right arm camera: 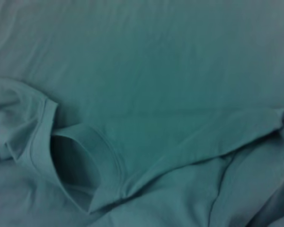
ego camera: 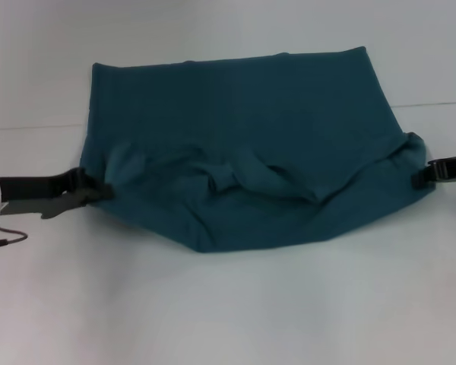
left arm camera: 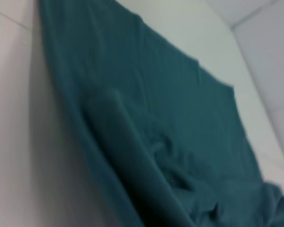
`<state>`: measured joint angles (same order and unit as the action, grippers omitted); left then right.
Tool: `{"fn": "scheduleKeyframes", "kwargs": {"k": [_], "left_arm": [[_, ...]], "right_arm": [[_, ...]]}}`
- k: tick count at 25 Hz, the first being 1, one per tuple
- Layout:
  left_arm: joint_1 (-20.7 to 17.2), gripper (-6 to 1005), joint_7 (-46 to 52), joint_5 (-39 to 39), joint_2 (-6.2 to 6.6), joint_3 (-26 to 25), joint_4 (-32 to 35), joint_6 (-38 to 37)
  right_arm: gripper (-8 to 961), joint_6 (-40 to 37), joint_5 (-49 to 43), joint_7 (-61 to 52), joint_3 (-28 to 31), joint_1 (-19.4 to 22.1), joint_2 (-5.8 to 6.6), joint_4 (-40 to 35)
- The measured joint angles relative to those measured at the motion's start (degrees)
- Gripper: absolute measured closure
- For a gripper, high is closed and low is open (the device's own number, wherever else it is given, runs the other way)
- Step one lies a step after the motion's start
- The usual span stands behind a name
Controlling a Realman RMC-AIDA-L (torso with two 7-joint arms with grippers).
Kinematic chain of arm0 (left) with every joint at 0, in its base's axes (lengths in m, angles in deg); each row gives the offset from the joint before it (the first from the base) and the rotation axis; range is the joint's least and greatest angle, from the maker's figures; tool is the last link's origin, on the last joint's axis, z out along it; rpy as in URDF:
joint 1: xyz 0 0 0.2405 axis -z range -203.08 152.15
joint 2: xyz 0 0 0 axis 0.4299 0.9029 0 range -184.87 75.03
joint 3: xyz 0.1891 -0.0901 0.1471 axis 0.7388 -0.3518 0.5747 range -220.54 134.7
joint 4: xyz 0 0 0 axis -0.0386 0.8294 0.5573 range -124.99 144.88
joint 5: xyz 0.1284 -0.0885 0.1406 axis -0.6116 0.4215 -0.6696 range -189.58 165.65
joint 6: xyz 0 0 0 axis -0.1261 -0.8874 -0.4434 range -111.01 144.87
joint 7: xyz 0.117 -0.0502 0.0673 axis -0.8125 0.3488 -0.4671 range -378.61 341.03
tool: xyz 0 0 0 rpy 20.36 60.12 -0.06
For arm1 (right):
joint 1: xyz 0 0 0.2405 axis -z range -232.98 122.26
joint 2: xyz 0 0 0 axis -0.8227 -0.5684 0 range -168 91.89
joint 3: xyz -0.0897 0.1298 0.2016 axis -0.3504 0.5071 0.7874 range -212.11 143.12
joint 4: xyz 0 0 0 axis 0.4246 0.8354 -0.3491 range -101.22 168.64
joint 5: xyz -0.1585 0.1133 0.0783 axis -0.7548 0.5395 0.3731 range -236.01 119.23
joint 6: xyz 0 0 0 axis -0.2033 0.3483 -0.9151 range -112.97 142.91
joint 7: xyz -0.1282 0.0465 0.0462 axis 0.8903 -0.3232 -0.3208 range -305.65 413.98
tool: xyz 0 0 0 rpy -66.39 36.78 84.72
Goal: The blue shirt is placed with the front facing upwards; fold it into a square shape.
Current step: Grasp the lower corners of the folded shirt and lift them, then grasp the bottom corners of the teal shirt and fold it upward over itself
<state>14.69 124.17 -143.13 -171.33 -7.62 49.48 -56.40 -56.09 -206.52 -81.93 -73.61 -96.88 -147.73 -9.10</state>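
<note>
While the blue shirt lies half-folded on the tabletop, left pincer and right pincer each pinch its side edges.

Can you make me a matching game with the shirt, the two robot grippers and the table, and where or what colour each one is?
Things:
1. blue shirt
2. left gripper
3. right gripper
4. table

Descriptions:
A. white
B. at the shirt's left edge
C. teal, rumpled along the near side
D. at the shirt's right edge

Pairs: 1-C, 2-B, 3-D, 4-A
</note>
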Motion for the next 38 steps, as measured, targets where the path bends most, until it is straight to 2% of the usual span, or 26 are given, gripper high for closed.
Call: {"fn": "scheduleKeyframes", "kwargs": {"k": [8,14,20,26,34,38], "left_arm": [[-0.52,971,-0.24,-7.48,0.17,0.12,4.07,-10.89],[-2.29,971,-0.99,-11.86,0.12,0.22,8.88,-22.14],[-3.51,971,-2.15,-15.64,-0.07,0.22,10.52,-28.36],[-5.85,971,-3.8,-16.54,-0.34,0.2,11.45,-32.82],[-7.55,971,-5.61,-20.3,-1.46,1.63,11.85,-37.6],[-7.28,971,-5.75,-19.75,-1.21,0.33,12.0,-37.25]], "right_arm": [[883,-12.71,-3.18,0.11,-0.08,1.47,0.56,-5.11],[883,-21.91,-7.82,1.33,-0.11,2.85,-0.46,-8.79],[885,-29.72,-8.14,4.5,-0.18,5.0,-0.93,-10.72],[884,-34.26,-8.23,6.48,-0.18,6.73,-1.05,-10.74],[884,-36.89,-8.58,8.62,-0.6,7.66,-0.76,-10.2],[883,-36.67,-7.98,9.68,0.28,7.77,-0.86,-10.18]]}}
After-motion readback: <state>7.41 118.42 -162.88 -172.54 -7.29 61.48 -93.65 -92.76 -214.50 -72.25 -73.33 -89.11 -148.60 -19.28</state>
